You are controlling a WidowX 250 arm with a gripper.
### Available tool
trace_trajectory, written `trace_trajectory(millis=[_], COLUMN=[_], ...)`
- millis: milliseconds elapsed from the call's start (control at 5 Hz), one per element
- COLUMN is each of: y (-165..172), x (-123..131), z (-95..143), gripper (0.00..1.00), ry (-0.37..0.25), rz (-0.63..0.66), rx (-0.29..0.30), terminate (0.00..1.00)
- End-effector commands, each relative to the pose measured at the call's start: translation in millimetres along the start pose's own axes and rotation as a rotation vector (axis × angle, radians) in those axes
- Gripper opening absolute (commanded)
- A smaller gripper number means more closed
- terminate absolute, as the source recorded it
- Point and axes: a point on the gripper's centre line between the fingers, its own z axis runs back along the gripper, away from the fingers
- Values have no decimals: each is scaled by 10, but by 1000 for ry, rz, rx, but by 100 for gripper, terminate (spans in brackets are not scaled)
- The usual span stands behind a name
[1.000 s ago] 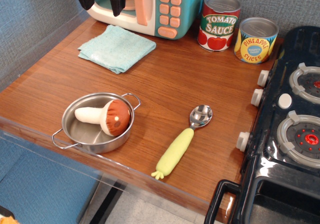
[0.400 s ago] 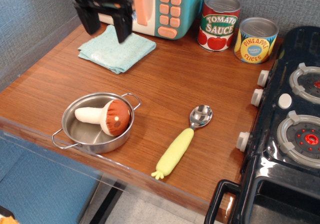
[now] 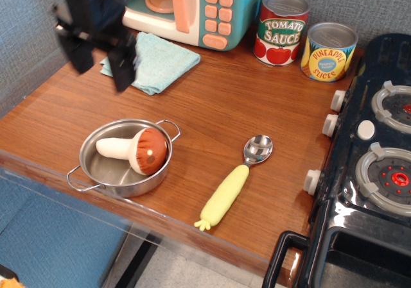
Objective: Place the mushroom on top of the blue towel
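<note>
The mushroom lies on its side in a steel pot near the table's front left, cream stem to the left, reddish-brown cap to the right. The blue towel lies at the back left in front of the toy microwave, partly covered by my gripper. My gripper is blurred, open and empty, hanging above the towel's left edge, well behind the pot.
A toy microwave stands at the back. A tomato sauce can and a pineapple can stand to its right. A yellow-green-handled spoon lies right of the pot. A toy stove fills the right side.
My gripper has moved from the microwave at the back down and to the left, towards the front, staying open. The mushroom, pot and towel have not moved.
</note>
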Motion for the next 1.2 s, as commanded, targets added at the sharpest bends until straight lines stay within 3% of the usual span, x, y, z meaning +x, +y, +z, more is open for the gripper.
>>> trace_trajectory(millis=[0,400,800,1000], y=[-247,-490,-372,-335], x=[-243,-296,-135,-55], z=[-255,-397,-723,-784], gripper=[100,100,100,0], ry=[59,65,146,149], rz=[-107,-170,-110,-86], rx=[23,-10,17,21], terminate=[0,0,0,0])
